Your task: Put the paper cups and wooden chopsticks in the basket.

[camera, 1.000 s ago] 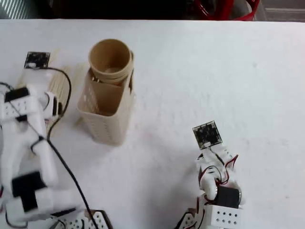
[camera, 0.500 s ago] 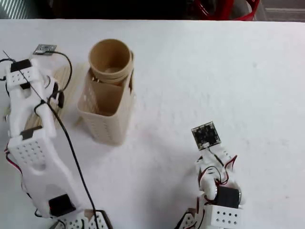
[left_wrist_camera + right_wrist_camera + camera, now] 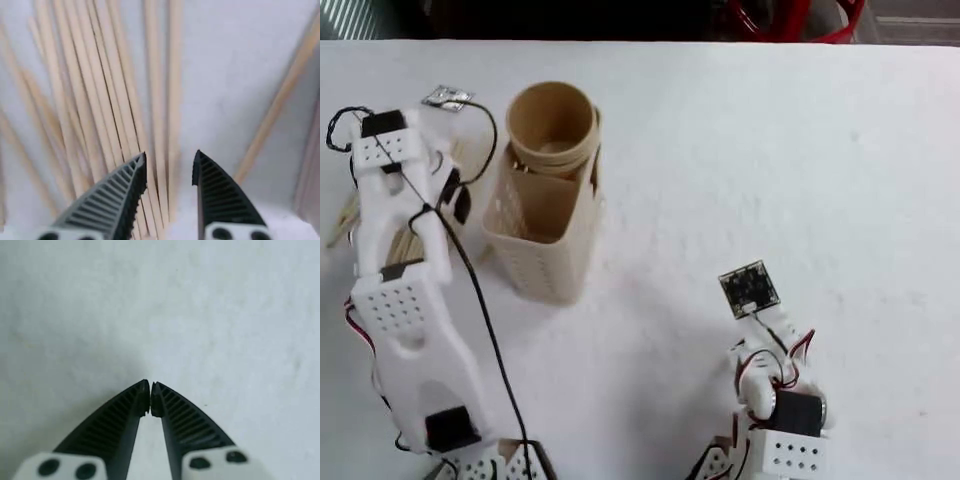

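**A:** What's at the far left?
**B:** The wooden chopsticks (image 3: 100, 100) lie loose on the worktop (image 3: 770, 150), beside the basket (image 3: 545, 265). The left gripper (image 3: 169, 157) hangs over them, jaws parted a little, gripping nothing.
**A:** And the paper cups (image 3: 555, 150)?
**B:** Stacked upright in the basket, at its far end.
**A:** Further right?
**B:** The right gripper (image 3: 150, 390) is over the worktop, well apart from the basket, jaws closed tip to tip, holding nothing.

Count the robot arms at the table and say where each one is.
2. The left arm lies over the chopsticks beside the basket. The right arm is near the front edge of the table, apart from them.
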You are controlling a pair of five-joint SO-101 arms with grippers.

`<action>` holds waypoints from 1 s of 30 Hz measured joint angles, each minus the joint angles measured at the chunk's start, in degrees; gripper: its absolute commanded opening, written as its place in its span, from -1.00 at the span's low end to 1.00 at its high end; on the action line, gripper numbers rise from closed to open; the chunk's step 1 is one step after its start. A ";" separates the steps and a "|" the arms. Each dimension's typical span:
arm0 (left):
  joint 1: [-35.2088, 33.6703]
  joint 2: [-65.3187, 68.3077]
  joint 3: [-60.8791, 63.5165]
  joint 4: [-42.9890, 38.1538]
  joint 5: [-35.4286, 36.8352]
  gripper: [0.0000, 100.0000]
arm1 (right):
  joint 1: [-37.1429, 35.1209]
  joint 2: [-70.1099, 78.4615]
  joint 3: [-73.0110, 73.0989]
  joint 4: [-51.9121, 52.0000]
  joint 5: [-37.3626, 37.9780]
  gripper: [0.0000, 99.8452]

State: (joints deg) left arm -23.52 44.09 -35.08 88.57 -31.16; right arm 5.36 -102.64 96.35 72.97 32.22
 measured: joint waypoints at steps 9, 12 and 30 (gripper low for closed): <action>-0.18 0.00 0.00 0.09 -0.70 -0.67 | 0.00 0.00 0.00 0.00 0.00 -0.96; -0.18 0.00 0.00 0.09 -0.70 -0.67 | 0.00 0.00 0.00 0.00 0.00 -0.96; -2.37 8.09 -2.90 -2.81 -4.66 -0.79 | 0.00 0.00 0.00 0.00 0.00 -0.96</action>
State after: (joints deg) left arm -25.89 52.18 -37.98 85.76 -35.82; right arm 5.36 -102.64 96.35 72.97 32.22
